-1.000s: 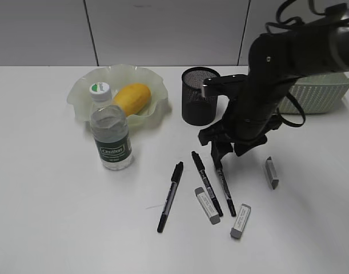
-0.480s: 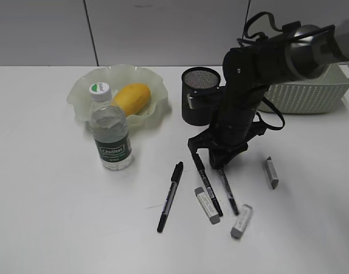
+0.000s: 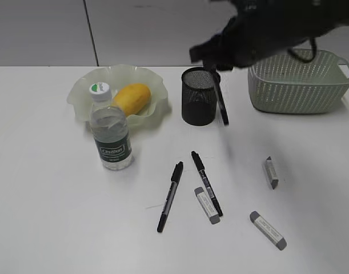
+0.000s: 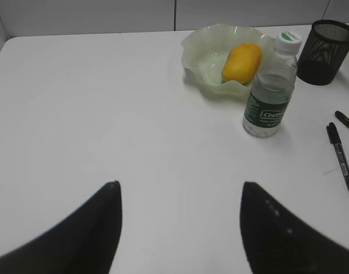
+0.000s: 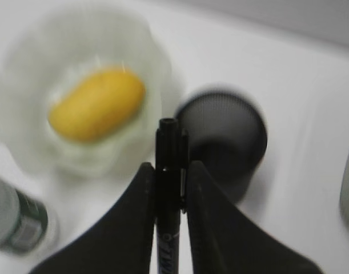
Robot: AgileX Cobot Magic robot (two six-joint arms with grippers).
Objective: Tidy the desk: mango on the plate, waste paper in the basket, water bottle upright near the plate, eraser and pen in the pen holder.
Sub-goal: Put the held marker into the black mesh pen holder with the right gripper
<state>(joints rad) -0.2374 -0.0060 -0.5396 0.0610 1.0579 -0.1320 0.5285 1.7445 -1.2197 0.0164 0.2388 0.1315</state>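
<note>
**Pen lifted toward the pen holder**

Exterior view: the right pincer [image 3: 220, 68] hangs above the desk [image 3: 48, 217], blurred, with a pen [image 3: 222, 105] dangling from it just beside the black pen holder [image 3: 199, 96]; the pen's lower end reaches down past the holder's right side, so it is not yet inside. The mango [image 3: 131, 97] lies in the plate [image 3: 83, 94], and the water bottle [image 3: 111, 134] stands upright just in front of the plate, so those parts look done. Two more pens [image 3: 171, 196] [image 3: 207, 182] and three erasers [image 3: 207, 205] [image 3: 268, 230] [image 3: 270, 172] lie loose on the desk, waiting their turn. The basket [image 3: 300, 85] sits at the far right; no waste paper can be made out, and the basket's inside looks empty.

Left wrist view: the left pincer [image 4: 180, 222] stands open and empty over bare desk, well apart from everything, seemingly parked out of the way. Plate, mango, bottle and pen holder show beyond it.

Right wrist view: both fingers [image 5: 134, 228] are clamped on the pen, its tip pointing between mango and holder. My judgement: it needs shifting over the holder's mouth before release.
</note>
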